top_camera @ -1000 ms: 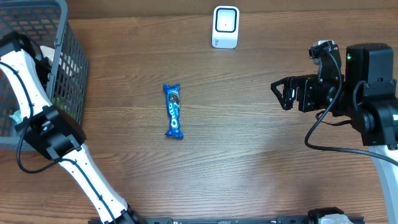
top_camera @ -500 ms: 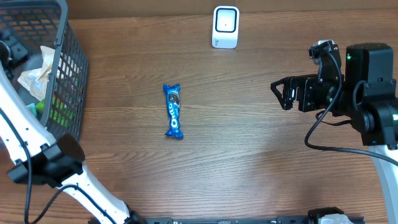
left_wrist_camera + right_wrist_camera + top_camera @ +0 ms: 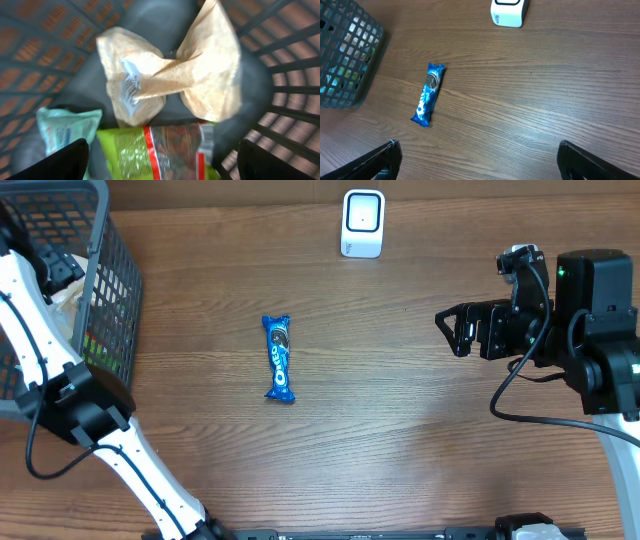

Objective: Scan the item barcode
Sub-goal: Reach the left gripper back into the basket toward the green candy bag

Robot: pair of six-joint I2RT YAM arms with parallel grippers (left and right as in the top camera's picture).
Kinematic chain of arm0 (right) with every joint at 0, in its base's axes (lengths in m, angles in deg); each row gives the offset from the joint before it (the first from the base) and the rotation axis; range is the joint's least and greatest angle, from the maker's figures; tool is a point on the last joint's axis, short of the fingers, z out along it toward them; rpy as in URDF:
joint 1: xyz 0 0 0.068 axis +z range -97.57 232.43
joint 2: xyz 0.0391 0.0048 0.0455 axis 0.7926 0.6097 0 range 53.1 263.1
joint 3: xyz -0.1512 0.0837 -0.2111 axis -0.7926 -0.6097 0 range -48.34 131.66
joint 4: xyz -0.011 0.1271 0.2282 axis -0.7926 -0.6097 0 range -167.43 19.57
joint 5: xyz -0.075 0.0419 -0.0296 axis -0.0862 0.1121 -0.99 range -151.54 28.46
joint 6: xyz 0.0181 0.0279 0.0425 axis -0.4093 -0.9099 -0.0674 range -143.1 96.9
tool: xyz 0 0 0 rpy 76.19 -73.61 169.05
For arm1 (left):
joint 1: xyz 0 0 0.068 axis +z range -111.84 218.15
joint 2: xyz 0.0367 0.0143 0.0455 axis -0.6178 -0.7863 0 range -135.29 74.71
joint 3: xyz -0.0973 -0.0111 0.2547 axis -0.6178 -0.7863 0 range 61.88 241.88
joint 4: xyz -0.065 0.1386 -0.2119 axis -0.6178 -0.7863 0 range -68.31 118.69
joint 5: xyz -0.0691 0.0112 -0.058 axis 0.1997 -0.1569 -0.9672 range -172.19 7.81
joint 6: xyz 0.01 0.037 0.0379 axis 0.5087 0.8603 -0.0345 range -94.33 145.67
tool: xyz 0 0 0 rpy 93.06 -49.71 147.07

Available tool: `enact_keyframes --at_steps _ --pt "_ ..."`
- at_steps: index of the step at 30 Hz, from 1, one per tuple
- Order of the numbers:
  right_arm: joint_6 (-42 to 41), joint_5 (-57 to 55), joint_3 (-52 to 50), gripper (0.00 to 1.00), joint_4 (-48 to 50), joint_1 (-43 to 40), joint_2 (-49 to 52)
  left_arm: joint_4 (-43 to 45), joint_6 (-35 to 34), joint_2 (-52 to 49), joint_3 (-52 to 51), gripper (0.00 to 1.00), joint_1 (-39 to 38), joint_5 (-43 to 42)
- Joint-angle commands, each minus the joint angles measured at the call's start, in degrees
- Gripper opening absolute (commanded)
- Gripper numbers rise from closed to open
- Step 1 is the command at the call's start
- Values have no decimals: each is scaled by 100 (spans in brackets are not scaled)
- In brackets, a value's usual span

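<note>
A blue Oreo pack (image 3: 280, 358) lies lengthwise in the middle of the wooden table, also seen in the right wrist view (image 3: 427, 94). The white barcode scanner (image 3: 362, 223) stands at the far edge (image 3: 509, 11). My left gripper (image 3: 162, 162) hangs open inside the grey basket (image 3: 110, 290), above a crumpled tan packet (image 3: 165, 75), a green and red packet (image 3: 160, 150) and a pale teal packet (image 3: 65, 130); nothing is between its fingers. Well right of the pack, my right gripper (image 3: 452, 330) hovers open and empty over bare wood (image 3: 480, 162).
The mesh basket fills the far left corner (image 3: 345, 50), and its walls surround my left gripper on all sides. My left arm's elbow (image 3: 85, 405) is over the table by the basket's near side. The right arm's black body (image 3: 590, 330) occupies the right edge.
My left gripper went from shut to open inside the basket, and the left arm shifted there. The tan packet now lies loose below it. Oreo pack, scanner and right arm are unmoved.
</note>
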Motion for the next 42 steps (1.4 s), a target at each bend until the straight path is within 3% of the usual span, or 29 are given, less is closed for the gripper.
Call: enact_keyframes --at_steps 1,8,23,27,29,32,33,42 --pt "-24 -35 142 99 24 22 39 184 282 -203 35 87 -59 96" --pt "-26 -33 142 99 -2 22 138 973 599 -439 33 98 -74 109" --pt "-26 -35 142 100 4 22 168 560 616 -1574 33 95 -114 66" --pt "-26 -35 142 99 4 22 168 387 616 -1661 33 67 -160 46" --pt "-24 -35 142 99 4 22 168 341 625 -1657 35 48 -184 50" --pt "-26 -35 142 100 4 22 168 247 656 -1648 35 10 -219 48" --pt "-26 -35 142 99 2 22 168 216 654 -1648 35 4 -227 46" --pt "-26 -33 142 99 2 22 168 -140 393 -1287 59 4 -299 -249"
